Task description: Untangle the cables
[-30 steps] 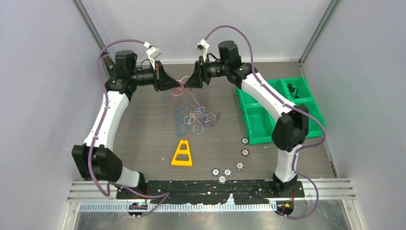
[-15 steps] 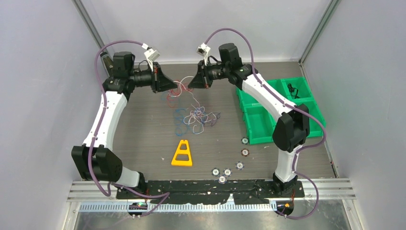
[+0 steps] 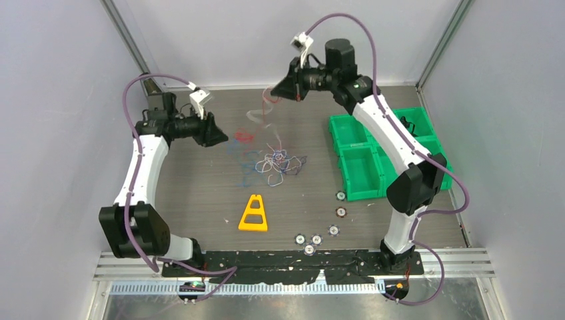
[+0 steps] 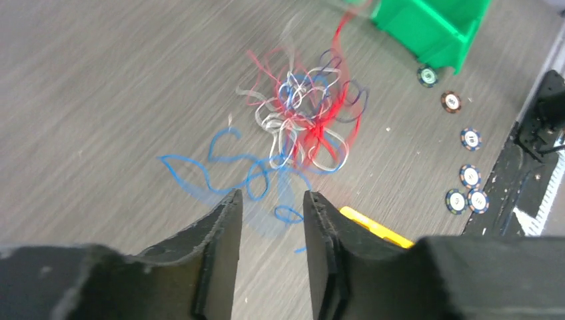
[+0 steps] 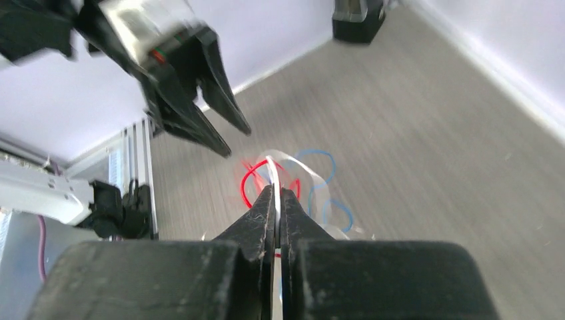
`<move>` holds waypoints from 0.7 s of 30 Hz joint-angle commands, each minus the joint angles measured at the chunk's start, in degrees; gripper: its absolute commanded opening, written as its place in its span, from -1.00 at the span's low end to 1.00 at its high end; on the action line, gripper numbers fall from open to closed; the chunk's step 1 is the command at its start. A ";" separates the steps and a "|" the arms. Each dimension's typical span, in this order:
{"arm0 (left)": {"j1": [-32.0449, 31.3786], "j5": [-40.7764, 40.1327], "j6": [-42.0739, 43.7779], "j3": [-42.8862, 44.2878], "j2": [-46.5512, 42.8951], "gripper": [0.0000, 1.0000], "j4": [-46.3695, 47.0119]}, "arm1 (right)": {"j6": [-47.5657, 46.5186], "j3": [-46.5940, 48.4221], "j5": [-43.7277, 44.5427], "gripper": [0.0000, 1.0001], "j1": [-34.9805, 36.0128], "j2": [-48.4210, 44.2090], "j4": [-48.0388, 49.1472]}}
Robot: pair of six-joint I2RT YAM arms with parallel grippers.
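right tool pinched shut on a white strand, cables trailing from it down to the desk, left tool narrowly parted above blue loops, green bins well right

Just ahead of the left gripper, the blue loops of the cables are smeared, and the red strands beyond blur together, so their crossings cannot be told. Far ahead and right of it, the top edge cuts off the green bin. The yellow piece is partly hidden behind the pincer's right finger, and the chips are too small to read. A white cable vanishes between the closed fingers of the right gripper. The loops past its tips are soft, perhaps three colours.
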 commanded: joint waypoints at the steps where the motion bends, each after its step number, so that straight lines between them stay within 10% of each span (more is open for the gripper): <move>1: 4.41 -3.71 4.12 0.70 1.17 -0.02 -3.90 | 4.15 10.43 0.76 -0.89 -0.16 -1.57 4.51; 8: 1.20 -2.18 -10.28 -3.17 -8.32 0.98 15.51 | 4.52 11.73 -1.23 -0.89 2.71 -0.31 2.60; 21: -10.52 -2.77 -30.38 3.63 -8.27 0.79 33.46 | 3.62 12.50 -2.92 -0.89 5.03 -1.44 2.82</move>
